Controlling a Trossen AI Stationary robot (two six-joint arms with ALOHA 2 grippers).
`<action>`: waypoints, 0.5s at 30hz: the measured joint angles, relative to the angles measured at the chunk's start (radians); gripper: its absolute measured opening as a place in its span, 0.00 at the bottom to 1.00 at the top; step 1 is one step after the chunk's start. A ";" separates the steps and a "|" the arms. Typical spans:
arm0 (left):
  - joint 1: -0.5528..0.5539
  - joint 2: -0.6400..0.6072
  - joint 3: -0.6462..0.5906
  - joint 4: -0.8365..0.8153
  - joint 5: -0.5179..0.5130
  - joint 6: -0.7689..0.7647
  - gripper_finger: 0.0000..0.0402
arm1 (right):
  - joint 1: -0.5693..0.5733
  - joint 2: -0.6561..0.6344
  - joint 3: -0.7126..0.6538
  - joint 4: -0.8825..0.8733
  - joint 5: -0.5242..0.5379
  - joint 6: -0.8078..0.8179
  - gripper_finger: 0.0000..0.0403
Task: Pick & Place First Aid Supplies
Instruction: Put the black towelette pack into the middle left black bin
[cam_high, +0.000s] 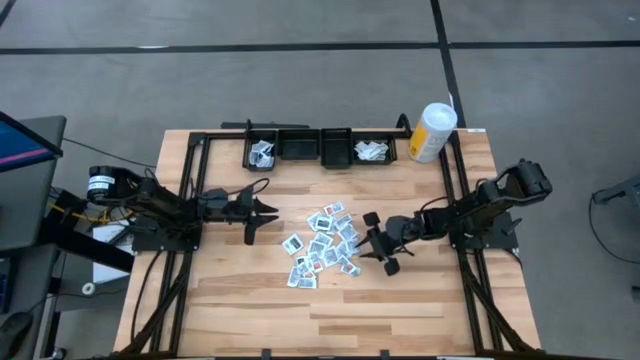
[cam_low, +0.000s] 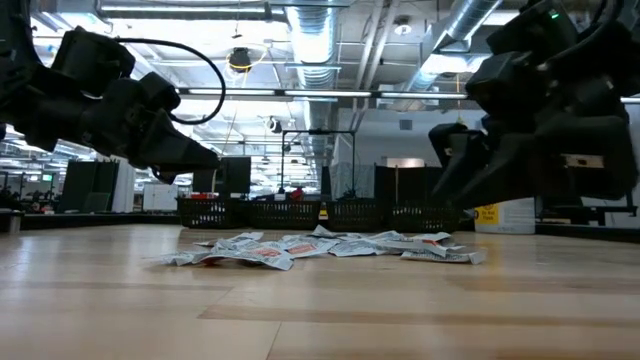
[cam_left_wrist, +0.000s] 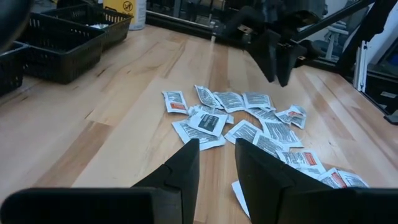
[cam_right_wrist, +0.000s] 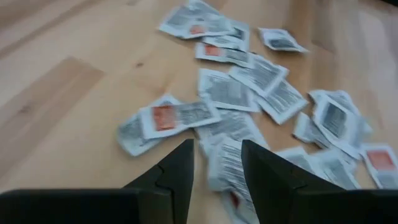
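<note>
I see left hand (cam_high: 268, 215) hovering beside packets (cam_high: 322, 243), fingers slightly spread, gripping nothing. Right hand (cam_high: 378, 243) hangs at pile's opposite edge, also part spread, empty. Packets lie loose between both hands, overlapping, flat on wooden tabletop (cam_high: 400, 300); likely dumped for sorting. 4 black bins (cam_high: 320, 148) beyond hands, 2 already holding packets. Canister (cam_high: 432, 132) near right arm. Room behind: workshop, ducts overhead.

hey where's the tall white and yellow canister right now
In the high view the canister stands at the table's far right corner, just right of the row of black bins, well away from the packets piled mid-table.
</note>
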 joint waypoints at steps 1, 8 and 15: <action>-0.005 0.000 0.000 0.000 0.001 0.000 0.26 | 0.001 0.000 0.000 0.004 0.022 0.022 0.32; -0.026 0.000 0.000 0.000 0.001 0.004 0.26 | 0.027 0.001 0.001 0.023 0.065 0.069 0.32; -0.026 0.000 0.000 0.001 0.001 0.004 0.26 | 0.050 0.143 0.074 0.024 0.094 0.069 0.32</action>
